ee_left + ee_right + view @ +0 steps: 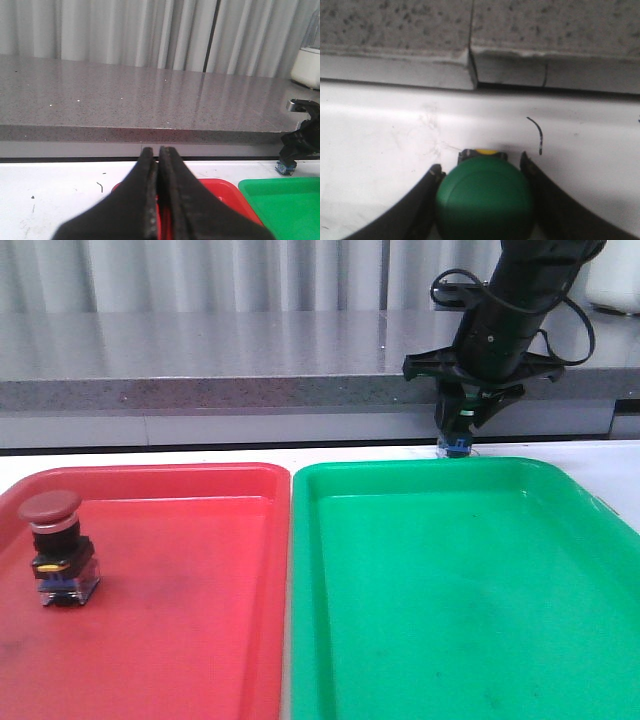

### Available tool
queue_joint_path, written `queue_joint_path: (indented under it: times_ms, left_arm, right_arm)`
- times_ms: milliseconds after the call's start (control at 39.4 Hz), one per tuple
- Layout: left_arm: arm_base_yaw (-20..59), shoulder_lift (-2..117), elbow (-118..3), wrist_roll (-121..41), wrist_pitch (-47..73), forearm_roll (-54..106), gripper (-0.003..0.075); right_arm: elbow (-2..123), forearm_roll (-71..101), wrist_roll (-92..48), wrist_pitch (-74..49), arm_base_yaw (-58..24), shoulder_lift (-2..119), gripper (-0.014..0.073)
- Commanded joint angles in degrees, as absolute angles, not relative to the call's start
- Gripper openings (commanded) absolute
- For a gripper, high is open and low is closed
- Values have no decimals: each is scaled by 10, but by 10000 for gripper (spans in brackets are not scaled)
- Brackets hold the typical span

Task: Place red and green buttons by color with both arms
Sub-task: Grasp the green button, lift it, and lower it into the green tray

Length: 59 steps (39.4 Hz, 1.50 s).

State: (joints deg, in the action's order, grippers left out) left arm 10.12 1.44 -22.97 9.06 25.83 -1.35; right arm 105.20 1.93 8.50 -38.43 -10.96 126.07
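Right tool (pixel 485 200) clamps the green button (pixel 485 200); left tool (pixel 159 200) is closed.

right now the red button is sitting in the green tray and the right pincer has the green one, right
Not quite: the front view shows the red button sitting in the red tray, not the green tray. The right pincer does have the green button.

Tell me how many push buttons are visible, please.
2. The red button stands in the red tray; the green button sits between the right tool's fingers, behind the green tray.
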Motion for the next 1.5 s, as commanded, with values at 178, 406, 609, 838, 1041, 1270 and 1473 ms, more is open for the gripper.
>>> queue_joint_path:
  times_ms: [178, 406, 609, 838, 1041, 1270, 1473]
  left_arm:
    - [101, 22, -244, 96, 213, -14, -20]
    - [101, 22, -244, 96, 213, -14, -20]
    - [101, 22, -244, 96, 213, -14, -20]
    - [101, 22, -244, 96, 213, -14, -20]
    - [101, 22, -244, 96, 213, -14, -20]
    - [101, 22, -244, 96, 213, -14, -20]
    - [101, 22, -244, 96, 213, -14, -20]
  right_arm:
    - [1072, 21, 85, -369, -111, 1140, 168]
    - [1039, 14, 78, -389, -111, 1062, 168]
    - [885, 14, 78, -324, -119, 950, 168]
    - [666, 18, 78, -250, -164, 828, 168]
    - [531, 31, 78, -211, -228, 795, 168]
    - [486, 31, 78, -170, -254, 817, 168]
    - [486, 27, 78, -169, -254, 860, 168]
